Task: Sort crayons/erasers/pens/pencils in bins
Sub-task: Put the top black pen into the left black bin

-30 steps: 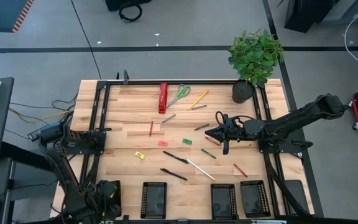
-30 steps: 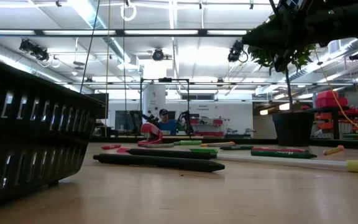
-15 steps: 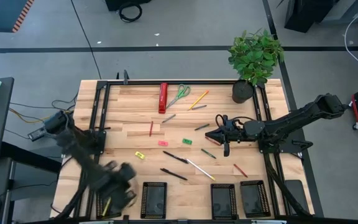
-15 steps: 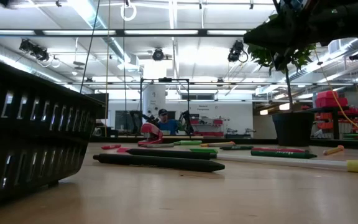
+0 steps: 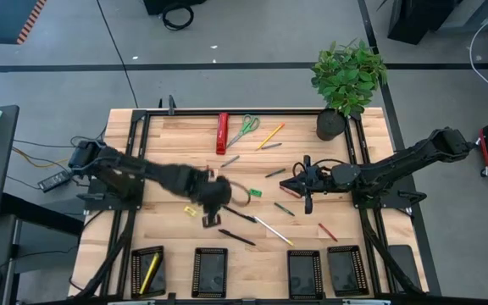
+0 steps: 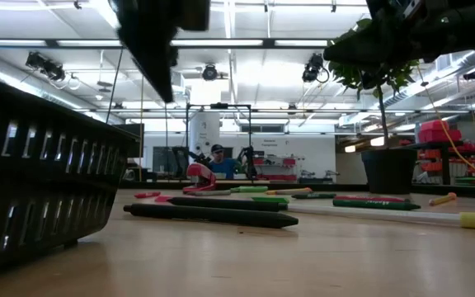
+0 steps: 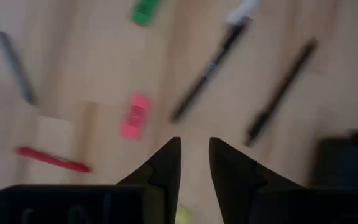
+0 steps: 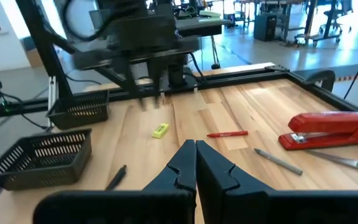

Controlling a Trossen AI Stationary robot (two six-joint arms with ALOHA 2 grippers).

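Observation:
My left gripper (image 5: 214, 202) hovers open over the middle of the table; its wrist view shows the fingers (image 7: 193, 146) above bare wood, just short of the pink eraser (image 7: 135, 116). Beyond lie the green eraser (image 7: 145, 11), two black pens (image 7: 207, 71), (image 7: 281, 90) and a red crayon (image 7: 51, 160). My right gripper (image 5: 291, 185) hangs shut (image 8: 196, 149) right of centre, holding nothing. Four black bins line the near edge; the leftmost (image 5: 147, 269) holds a yellow pencil. The yellow eraser (image 8: 160, 129) lies flat on the wood.
A red stapler (image 5: 222, 133), green-handled scissors (image 5: 244, 129) and a potted plant (image 5: 346, 80) stand along the far edge. More sticks are scattered over the middle (image 5: 274, 230). In the low view a bin wall (image 6: 39, 165) fills the left, with a black pen (image 6: 209, 214) lying ahead.
My left arm has swung fast from over the leftmost bin at the near left corner up and across to the table's middle. The yellow pencil now shows lying in that bin. My right arm has kept still.

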